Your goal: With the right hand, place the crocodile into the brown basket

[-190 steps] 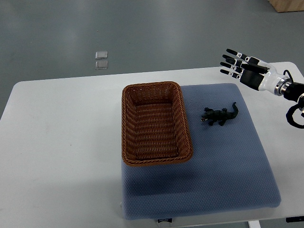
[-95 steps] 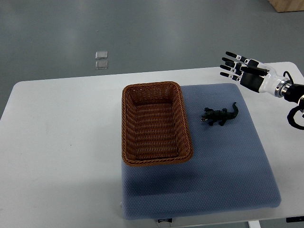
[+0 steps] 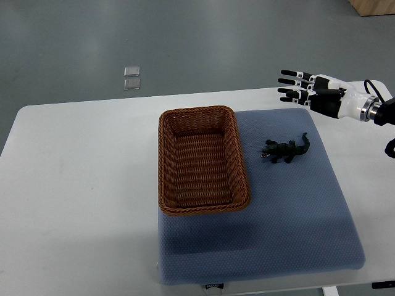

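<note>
1. The brown basket (image 3: pixel 165 161) is a rectangular wicker one, standing with its long sides running away from the robot. It sits on the left part of a blue mat (image 3: pixel 290 216). Nothing lies in it; only the woven bottom shows.
2. The crocodile (image 3: pixel 285 150) is outside the basket, lying on the mat just to the basket's right, near its far end, with a gap between them. It is a small dark toy, with its head towards the basket and its tail curling up and away to the right.
3. The right hand (image 3: pixel 311 95) comes in from the right edge on a white and black wrist. It hangs over the far right corner of the mat, well apart from the crocodile and beyond it.
4. Its fingers (image 3: pixel 290 90) are stretched out nearly straight and slightly fanned, pointing towards the left of the picture. They hold nothing and touch nothing.
5. A loop of black cable (image 3: pixel 390 148) shows at the right edge below the wrist.
6. The mat lies on a white table (image 3: pixel 80 185) with rounded corners and covers most of its right half. A small label (image 3: pixel 213 286) sits on the mat's near edge.
7. Beyond the table is a grey floor (image 3: pixel 185 43). Two small clear squares (image 3: pixel 131 78) lie on it close together, and a light brown corner of some box (image 3: pixel 373 6) shows at the top right.
</note>
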`<move>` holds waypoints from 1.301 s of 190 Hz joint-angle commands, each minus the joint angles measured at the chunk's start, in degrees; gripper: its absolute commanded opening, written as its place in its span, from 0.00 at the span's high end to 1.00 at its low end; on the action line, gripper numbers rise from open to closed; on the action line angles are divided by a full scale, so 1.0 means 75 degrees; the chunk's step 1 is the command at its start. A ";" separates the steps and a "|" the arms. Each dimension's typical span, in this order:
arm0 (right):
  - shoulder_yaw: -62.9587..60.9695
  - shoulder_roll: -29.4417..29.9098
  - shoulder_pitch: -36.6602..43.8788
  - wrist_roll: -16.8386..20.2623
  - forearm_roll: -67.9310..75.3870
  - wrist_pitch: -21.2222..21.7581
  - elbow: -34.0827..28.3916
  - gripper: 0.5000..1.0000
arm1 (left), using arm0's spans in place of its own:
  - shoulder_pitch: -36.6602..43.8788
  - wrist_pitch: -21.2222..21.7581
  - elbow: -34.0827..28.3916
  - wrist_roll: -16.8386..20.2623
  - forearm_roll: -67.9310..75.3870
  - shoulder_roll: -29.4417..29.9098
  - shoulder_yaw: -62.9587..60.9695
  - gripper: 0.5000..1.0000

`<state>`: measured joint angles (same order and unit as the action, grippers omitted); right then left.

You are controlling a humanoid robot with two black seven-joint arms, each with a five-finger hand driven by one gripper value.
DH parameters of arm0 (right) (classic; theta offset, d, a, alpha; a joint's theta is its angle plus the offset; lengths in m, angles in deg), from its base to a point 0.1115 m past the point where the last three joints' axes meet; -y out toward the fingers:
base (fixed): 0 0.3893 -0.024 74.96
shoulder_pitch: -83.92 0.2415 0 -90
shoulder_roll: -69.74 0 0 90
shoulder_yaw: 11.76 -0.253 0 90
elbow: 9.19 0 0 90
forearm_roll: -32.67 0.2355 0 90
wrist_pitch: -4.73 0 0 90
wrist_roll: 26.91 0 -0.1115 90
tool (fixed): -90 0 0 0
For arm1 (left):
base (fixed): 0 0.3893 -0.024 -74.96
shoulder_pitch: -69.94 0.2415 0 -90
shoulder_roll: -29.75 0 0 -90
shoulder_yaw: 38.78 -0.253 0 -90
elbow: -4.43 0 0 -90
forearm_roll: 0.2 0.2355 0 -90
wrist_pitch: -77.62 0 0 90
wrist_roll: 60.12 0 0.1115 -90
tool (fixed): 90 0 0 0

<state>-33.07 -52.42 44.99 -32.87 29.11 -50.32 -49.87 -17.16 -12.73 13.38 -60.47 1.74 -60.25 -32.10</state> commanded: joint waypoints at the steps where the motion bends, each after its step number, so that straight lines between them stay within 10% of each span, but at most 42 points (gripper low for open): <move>1: 0.0005 -0.0106 0.0105 -0.0389 -0.0697 0.0003 -0.0014 0.13 | 0.0000 -0.0001 0.0002 0.0000 0.0000 0.0000 0.0001 0.00; 108: -0.0159 -0.0668 0.0551 -0.1947 -0.4880 0.0006 -0.0693 0.14 | 0.0000 -0.0001 0.0002 0.0000 0.0000 0.0000 0.0001 0.00; 206: -0.0007 -0.1207 0.0715 -0.3857 -1.0070 -0.1320 -0.1959 0.14 | 0.0000 -0.0001 0.0002 0.0000 0.0000 0.0000 0.0001 0.00; 247: 0.1059 -0.1406 0.0937 -0.3872 -1.1864 -0.2574 -0.1959 0.14 | 0.0000 -0.0001 0.0002 0.0000 0.0000 0.0000 0.0001 0.00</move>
<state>-29.32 -62.59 50.70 -61.85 -54.36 -64.76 -64.56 -17.16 -12.74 13.40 -60.47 1.74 -60.25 -32.10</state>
